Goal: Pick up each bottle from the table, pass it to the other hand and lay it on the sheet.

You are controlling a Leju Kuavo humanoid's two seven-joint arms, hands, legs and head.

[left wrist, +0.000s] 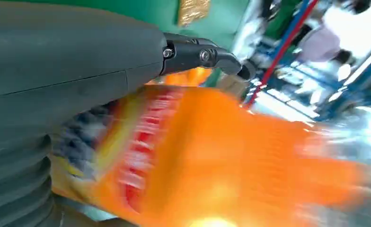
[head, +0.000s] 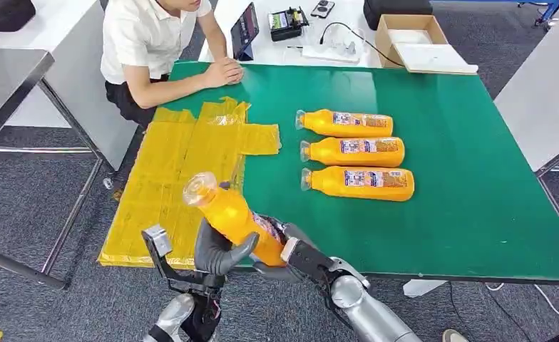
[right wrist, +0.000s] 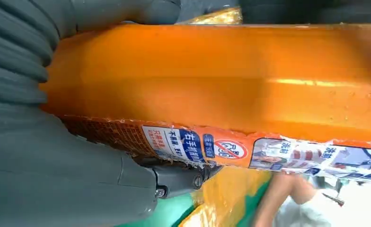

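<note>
Handover in progress: the left robot hand (head: 223, 253) is still open and the right robot hand (head: 291, 253) is wrapped around the orange bottle (head: 230, 214), tilted above the desk (head: 476, 214) edge beside the yellow sheet (head: 170, 178). Risk: right releases before left's grip is firm, so the smooth bottle slips, drops off the edge.

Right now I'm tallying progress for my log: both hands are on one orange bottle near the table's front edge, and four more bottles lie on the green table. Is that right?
Not quite. The head view shows three bottles lying on the green table, not four: far bottle, middle bottle, near bottle. The rest holds: left hand and right hand are both on the held bottle.
</note>
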